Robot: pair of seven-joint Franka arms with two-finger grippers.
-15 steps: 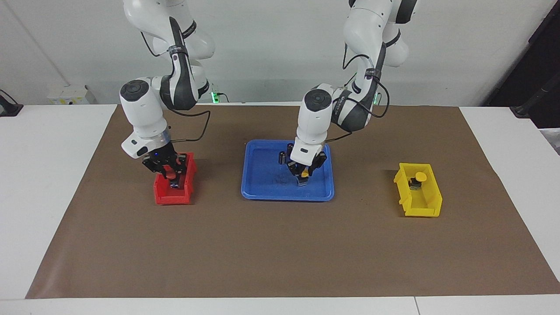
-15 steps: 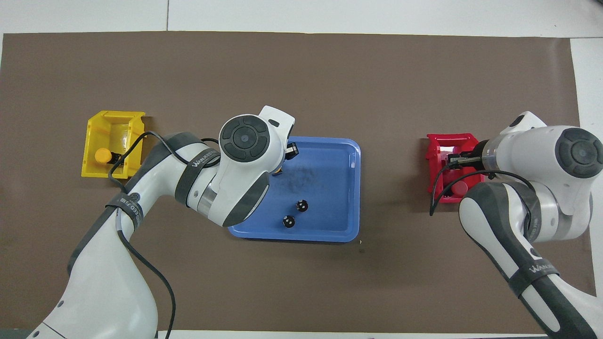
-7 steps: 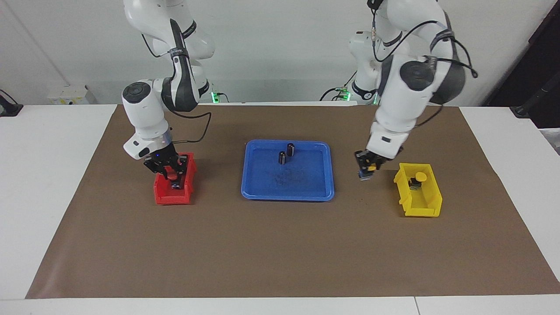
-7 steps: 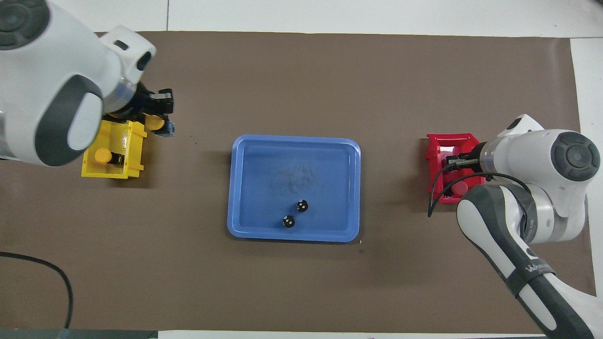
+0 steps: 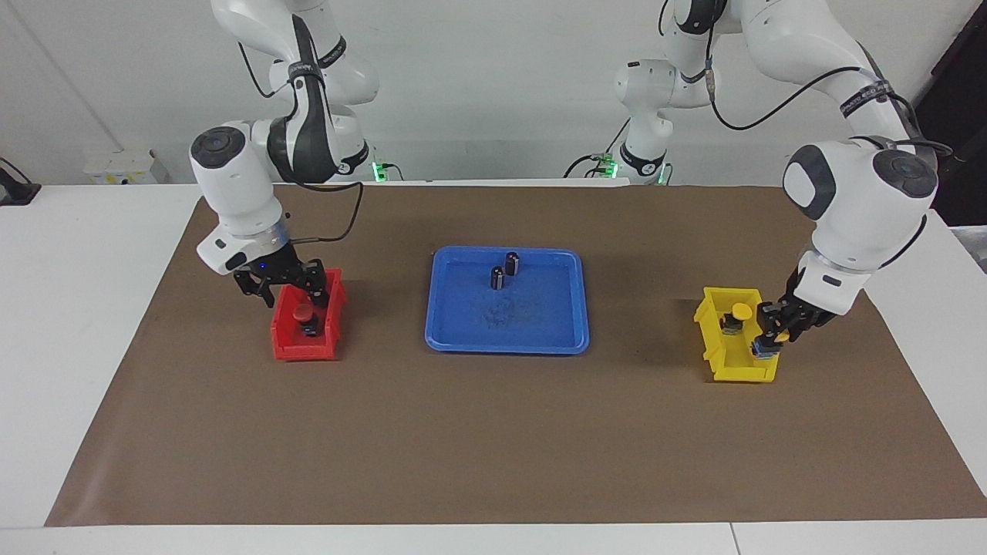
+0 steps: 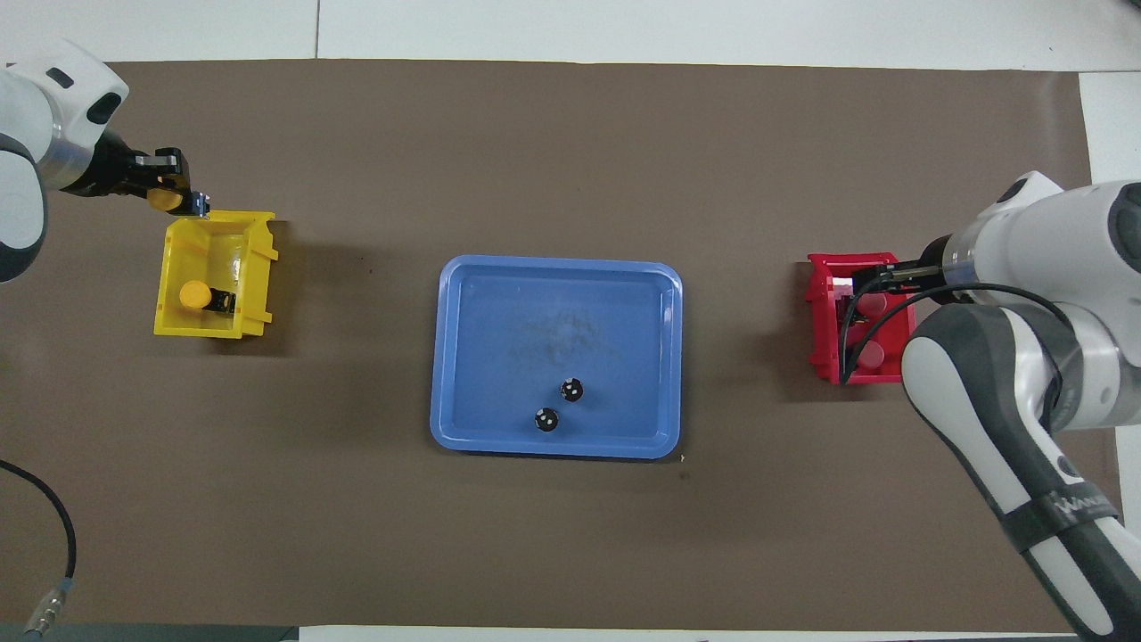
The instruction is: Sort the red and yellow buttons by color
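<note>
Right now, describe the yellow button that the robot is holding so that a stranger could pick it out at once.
Look to the left arm's end of the table for the yellow bin. The left gripper hangs over the bin's edge, shut on the held yellow button. The other yellow button rests inside the bin, while this one is up in the air.

One camera sits high across the surface point(image 5: 493, 462), facing the robots, arms descending from the top; the other hangs above the robots' end, looking steeply down and forward; both stand well back and share the brown mat point(image 6: 570, 535), blue tray point(image 5: 506, 344), and both bins, half a turn apart.
</note>
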